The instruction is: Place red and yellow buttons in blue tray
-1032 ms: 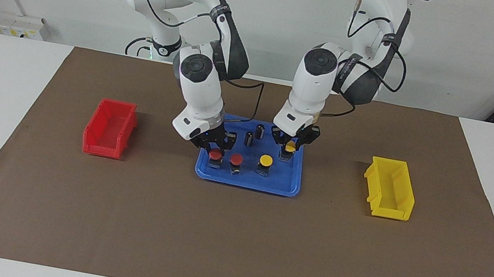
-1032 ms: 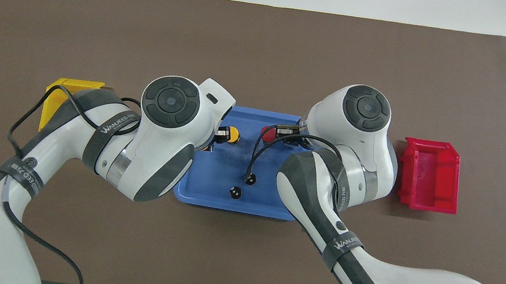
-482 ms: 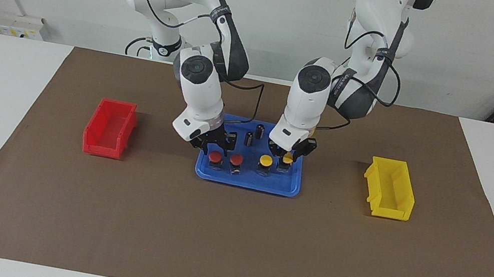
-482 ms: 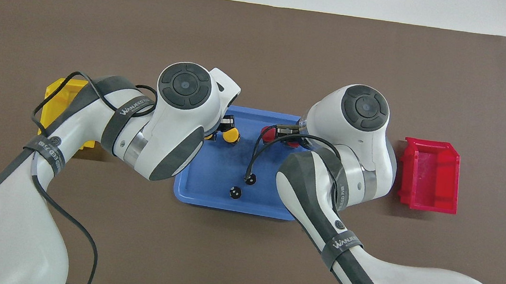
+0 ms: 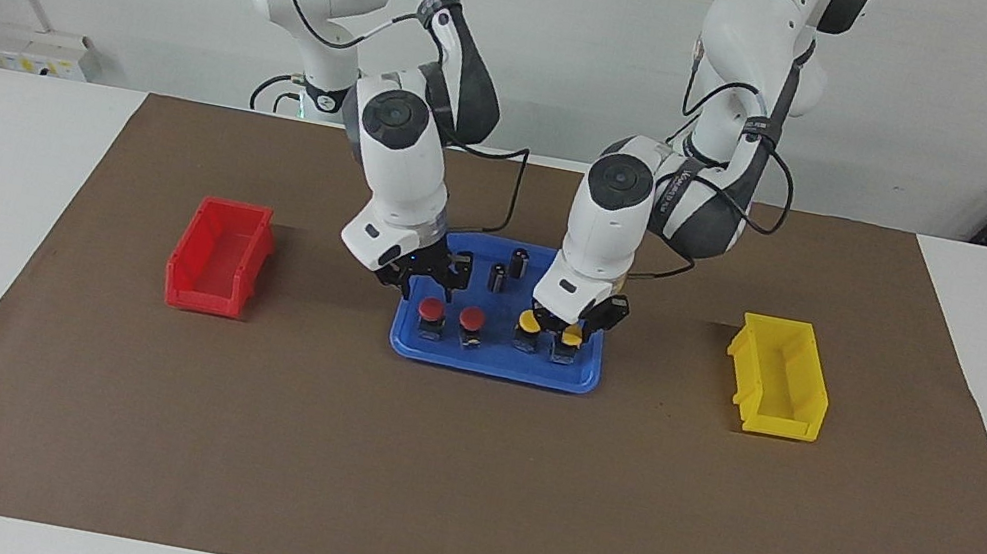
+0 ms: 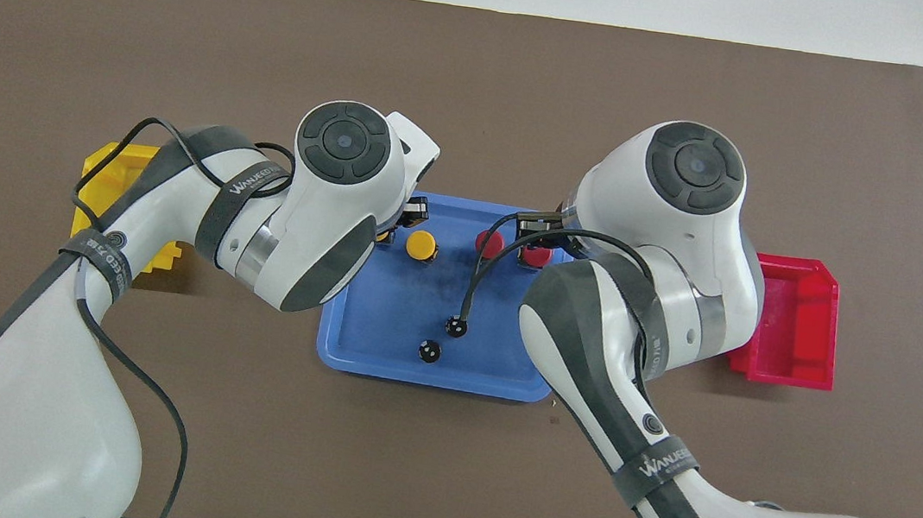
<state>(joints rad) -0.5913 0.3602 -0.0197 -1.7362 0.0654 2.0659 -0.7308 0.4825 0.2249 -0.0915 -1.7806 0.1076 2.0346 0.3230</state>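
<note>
A: Desk (image 5: 459,474) status, big to small. Blue tray (image 5: 493,363) sits directly under both pincers. Red bin (image 5: 218,257) is well off to the right pincer's outer side, yellow bin (image 5: 779,376) well off to the left pincer's outer side, neither in play

B: Buttons?

A: All four stand in the tray, in a row along its edge farther from the robots. Two red buttons (image 5: 451,314) are below the right pincer (image 5: 429,286), two yellow buttons (image 5: 549,328) below the left pincer (image 5: 568,327). Two dark cylinders (image 5: 507,269) are in the tray too, between the pincers and nearer the robots

B: Pincer states?

A: Left is pressed together and pinching the end yellow button, base down at tray level. Right hangs just above the end red button, fingers spread, holding nothing

B: So placement looks nearly done. Risks?

A: My read: left has not let go yet. If it lifts or shifts sideways before opening, it drags the button, and its neighbour is just beside it, so one could tip the other. Right is close over the red cap, so a low sideways retreat could clip it or the second red one. The cylinders are near both wrists, so a low swing could knock one over
</note>
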